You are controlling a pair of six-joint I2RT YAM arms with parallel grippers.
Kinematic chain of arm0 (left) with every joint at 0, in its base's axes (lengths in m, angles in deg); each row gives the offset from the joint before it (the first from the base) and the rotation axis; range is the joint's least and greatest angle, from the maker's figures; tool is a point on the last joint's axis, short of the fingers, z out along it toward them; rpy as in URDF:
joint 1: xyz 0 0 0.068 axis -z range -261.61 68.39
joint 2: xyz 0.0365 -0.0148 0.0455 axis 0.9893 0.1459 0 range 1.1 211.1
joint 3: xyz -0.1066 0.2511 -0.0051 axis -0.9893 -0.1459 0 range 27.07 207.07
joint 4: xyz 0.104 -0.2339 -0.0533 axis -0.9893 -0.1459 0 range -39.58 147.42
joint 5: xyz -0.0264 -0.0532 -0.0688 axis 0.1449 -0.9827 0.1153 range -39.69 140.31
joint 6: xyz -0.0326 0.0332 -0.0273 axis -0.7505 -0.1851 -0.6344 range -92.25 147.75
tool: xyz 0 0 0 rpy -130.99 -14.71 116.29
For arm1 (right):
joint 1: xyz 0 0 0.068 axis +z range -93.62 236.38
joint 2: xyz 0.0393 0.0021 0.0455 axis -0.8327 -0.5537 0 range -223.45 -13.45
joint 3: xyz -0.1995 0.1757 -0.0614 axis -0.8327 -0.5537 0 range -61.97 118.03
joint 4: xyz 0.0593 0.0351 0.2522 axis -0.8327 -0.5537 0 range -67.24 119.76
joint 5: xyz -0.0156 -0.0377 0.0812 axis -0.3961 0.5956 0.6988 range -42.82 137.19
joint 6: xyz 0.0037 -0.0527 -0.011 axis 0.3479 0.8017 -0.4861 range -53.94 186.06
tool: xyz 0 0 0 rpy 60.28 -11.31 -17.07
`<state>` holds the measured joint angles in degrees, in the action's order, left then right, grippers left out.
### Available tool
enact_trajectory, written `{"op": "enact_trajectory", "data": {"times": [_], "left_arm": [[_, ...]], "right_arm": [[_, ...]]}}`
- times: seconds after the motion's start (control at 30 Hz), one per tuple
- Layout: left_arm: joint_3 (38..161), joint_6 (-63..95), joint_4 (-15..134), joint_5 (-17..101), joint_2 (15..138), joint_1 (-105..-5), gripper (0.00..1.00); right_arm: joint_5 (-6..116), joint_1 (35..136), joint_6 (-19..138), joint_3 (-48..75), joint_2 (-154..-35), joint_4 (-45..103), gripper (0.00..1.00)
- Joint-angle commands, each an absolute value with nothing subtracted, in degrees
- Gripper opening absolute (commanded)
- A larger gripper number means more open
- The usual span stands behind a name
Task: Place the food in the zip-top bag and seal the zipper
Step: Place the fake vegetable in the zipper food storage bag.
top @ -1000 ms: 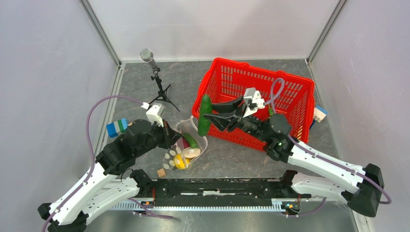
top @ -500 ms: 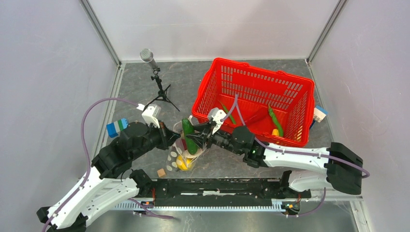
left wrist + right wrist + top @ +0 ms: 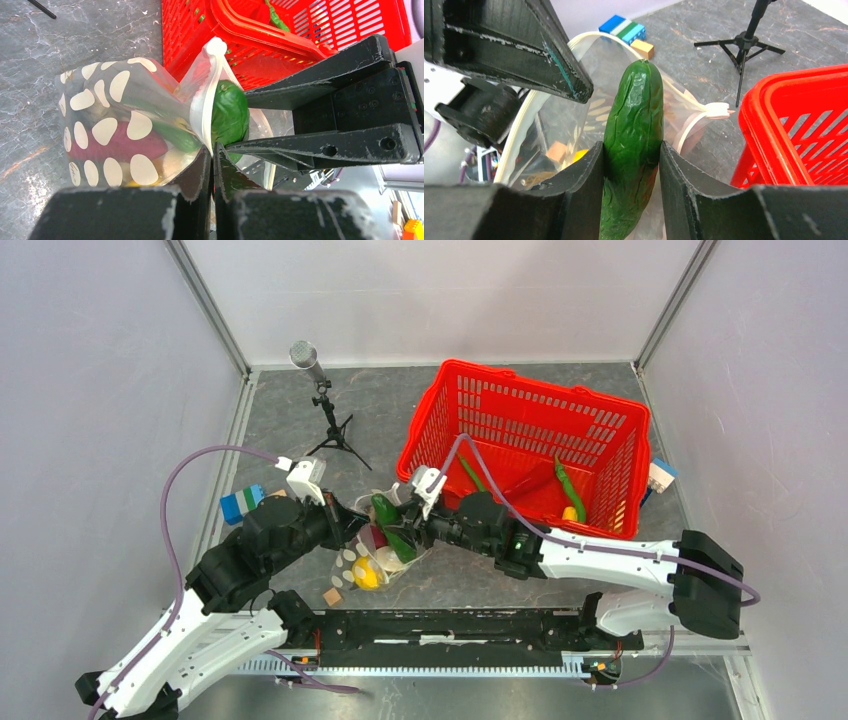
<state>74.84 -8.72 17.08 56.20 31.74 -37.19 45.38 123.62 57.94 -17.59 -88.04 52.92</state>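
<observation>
Two grippers busy: left gripper (image 3: 212, 150) pinched tight on the clear polka-dot zip-top bag's (image 3: 105, 125) white zipper (image 3: 201, 112). Right gripper (image 3: 631, 155) clamps a glossy, bumpy cucumber (image 3: 636, 100) at its open mouth, beside the red basket (image 3: 350, 22).

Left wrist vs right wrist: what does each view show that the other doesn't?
Left wrist only: the magenta aubergine inside the zip-top bag, seen through its dotted side, and a green pod in the red basket. Right wrist only: the blue-green blocks and a wooden cube beyond the bag. Both: the green cucumber clamped in the right gripper jaws at the bag's open mouth, with the basket alongside.
</observation>
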Motion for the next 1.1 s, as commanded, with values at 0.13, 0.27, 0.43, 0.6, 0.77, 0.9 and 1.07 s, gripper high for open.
{"op": "enact_trajectory", "data": {"times": [0.13,0.27,0.43,0.6,0.77,0.9,1.07], "left_arm": [[76.2,-9.9,19.4,57.9,31.9,-37.2,0.07],[76.5,-9.7,19.1,58.0,32.1,-37.3,0.07],[76.7,-9.6,18.9,58.1,31.9,-37.2,0.08],[76.8,-9.6,18.5,58.8,32.0,-37.2,0.08],[76.6,-9.6,18.5,58.8,32.3,-37.2,0.08],[76.6,-9.3,18.8,58.3,32.4,-37.2,0.08],[76.6,-9.3,19.4,57.4,32.3,-37.2,0.08]], "right_arm": [[50.8,124.0,67.4,-6.8,-92.8,34.9,0.42],[44.4,124.0,67.5,-0.8,-96.7,26.2,0.44],[40.5,124.0,66.7,1.0,-96.5,26.2,0.69],[41.5,124.0,66.2,-0.3,-91.0,29.4,0.79],[41.8,123.9,66.6,-4.3,-84.7,32.7,0.59],[42.3,123.9,66.2,-5.4,-84.1,31.0,0.36],[45.8,123.9,64.3,-5.4,-87.1,30.7,0.31]]}}
